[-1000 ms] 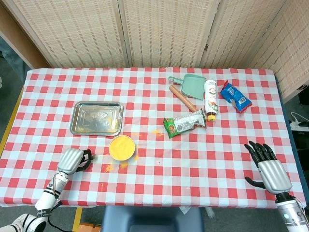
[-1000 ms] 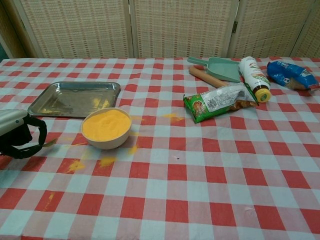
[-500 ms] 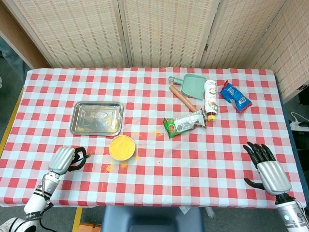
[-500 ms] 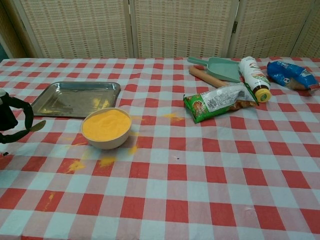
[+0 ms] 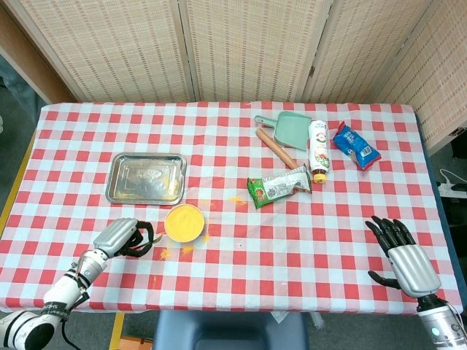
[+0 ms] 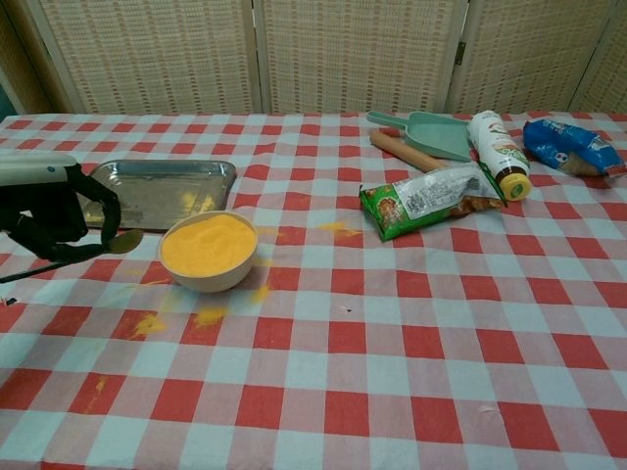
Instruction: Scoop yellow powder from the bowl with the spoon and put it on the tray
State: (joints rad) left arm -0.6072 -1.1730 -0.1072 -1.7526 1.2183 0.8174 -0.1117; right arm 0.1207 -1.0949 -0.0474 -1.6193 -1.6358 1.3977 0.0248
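The left hand [image 6: 54, 211] is grasping the spoon [image 6: 121, 242] just left of the bowl [image 6: 208, 253], while the right hand [image 5: 403, 257] is hovering with fingers spread, released, over the surface's [image 5: 292, 248] near right corner.

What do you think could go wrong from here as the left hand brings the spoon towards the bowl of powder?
1. The bowl is heaped to its rim, and powder already dots the cloth around it, so a deep scoop may spill more.
2. The left hand holds the spoon low beside the bowl; a sideways nudge could shove or tip it.
3. The tray lies behind the bowl, so powder may drop in transit.
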